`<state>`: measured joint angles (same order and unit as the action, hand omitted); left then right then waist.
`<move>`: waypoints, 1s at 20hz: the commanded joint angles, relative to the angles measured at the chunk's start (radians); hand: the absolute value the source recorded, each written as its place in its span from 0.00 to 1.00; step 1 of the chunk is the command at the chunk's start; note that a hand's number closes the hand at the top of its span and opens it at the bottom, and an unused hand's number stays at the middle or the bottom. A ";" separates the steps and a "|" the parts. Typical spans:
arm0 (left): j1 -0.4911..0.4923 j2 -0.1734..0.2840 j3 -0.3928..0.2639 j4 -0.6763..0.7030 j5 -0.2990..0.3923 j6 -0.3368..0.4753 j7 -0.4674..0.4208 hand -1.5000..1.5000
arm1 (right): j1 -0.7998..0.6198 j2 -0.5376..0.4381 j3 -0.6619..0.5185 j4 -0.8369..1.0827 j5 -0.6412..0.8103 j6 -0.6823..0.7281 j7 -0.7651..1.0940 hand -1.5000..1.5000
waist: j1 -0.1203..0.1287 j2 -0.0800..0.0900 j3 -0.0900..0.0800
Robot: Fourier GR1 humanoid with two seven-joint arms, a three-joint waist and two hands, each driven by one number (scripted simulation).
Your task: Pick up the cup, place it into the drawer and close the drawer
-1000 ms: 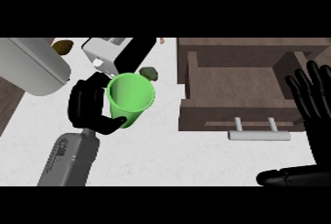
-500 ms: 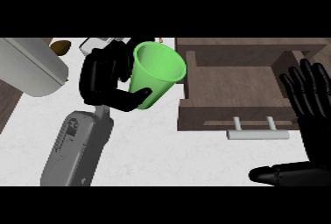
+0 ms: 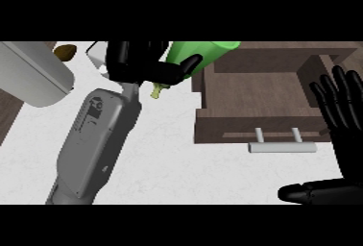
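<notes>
Left hand (image 3: 142, 62) holds cup (image 3: 202, 52) beside open drawer (image 3: 255, 91).

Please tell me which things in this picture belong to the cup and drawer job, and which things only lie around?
For the job:
- green cup, held in the left hand
- open drawer with its handle

Lying about:
- large white appliance at the left
- small brown object beside it
- right hand, open and resting at the right edge

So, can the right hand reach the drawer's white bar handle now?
Probably yes: the open right hand rests just right of the white bar handle of the open brown drawer, with nothing between them.
</notes>
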<state>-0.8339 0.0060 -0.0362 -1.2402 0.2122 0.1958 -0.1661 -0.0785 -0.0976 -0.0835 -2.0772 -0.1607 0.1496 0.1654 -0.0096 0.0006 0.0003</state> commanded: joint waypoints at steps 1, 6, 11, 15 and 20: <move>-0.083 -0.006 -0.033 0.112 -0.011 0.036 0.008 1.00 | 0.049 -0.010 -0.029 -0.046 -0.034 0.015 0.004 0.00 | -0.007 0.000 0.000; -0.206 -0.006 -0.092 0.240 0.024 0.137 -0.013 1.00 | 0.018 0.011 0.019 -0.014 0.004 0.001 0.010 0.00 | -0.013 0.001 0.000; -0.293 -0.006 -0.106 0.360 0.087 0.165 -0.020 1.00 | 0.000 -0.002 -0.003 0.015 -0.004 0.010 -0.006 0.00 | -0.010 0.002 0.000; -0.346 -0.006 -0.195 0.515 0.173 0.217 -0.112 1.00 | -0.034 0.009 0.008 0.052 0.011 0.005 -0.035 0.00 | -0.032 0.007 0.000; -0.397 -0.006 -0.189 0.662 0.224 0.186 -0.161 1.00 | -0.001 -0.014 -0.027 0.053 -0.022 0.039 -0.053 0.00 | -0.034 0.008 0.000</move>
<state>-1.1847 0.0001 -0.1986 -0.6823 0.3864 0.3709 -0.2961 -0.1050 -0.1136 -0.1115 -2.0333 -0.1868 0.1727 0.1451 -0.0383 0.0076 0.0005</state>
